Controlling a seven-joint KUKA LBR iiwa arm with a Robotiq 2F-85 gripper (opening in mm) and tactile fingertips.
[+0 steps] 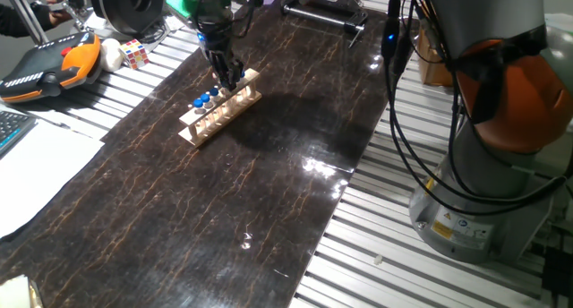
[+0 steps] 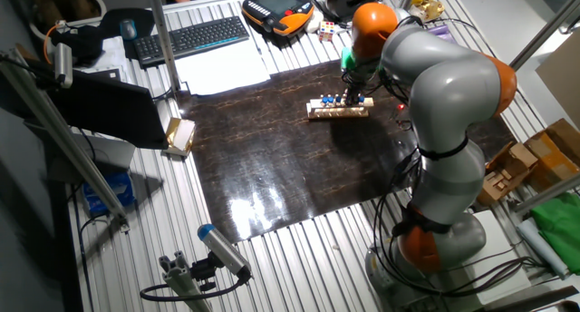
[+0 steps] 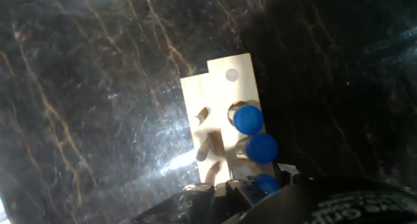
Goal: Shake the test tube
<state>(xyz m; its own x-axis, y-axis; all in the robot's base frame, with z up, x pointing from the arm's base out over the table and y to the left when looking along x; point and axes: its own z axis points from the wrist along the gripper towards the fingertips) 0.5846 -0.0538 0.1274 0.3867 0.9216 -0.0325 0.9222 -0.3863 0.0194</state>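
Note:
A light wooden rack (image 1: 221, 108) stands on the dark table and holds several test tubes with blue caps (image 1: 204, 98). My gripper (image 1: 233, 78) is lowered onto the rack's far half, right beside those caps. In the hand view, two free caps (image 3: 249, 119) (image 3: 262, 148) stand in the rack (image 3: 218, 87). A third cap (image 3: 266, 183) sits just beside my fingers at the bottom edge, partly hidden. I cannot tell whether the fingers press on it. The rack (image 2: 339, 108) also shows in the other fixed view, with the arm over it.
The dark marbled mat (image 1: 224, 209) covers the table. An orange teach pendant (image 1: 49, 66), a Rubik's cube (image 1: 134, 53) and a white ball (image 1: 111, 52) lie at the back left. The robot base (image 1: 483, 192) and cables (image 1: 403, 138) stand to the right. A keyboard (image 2: 190, 37) and papers (image 2: 222, 69) lie beyond the mat.

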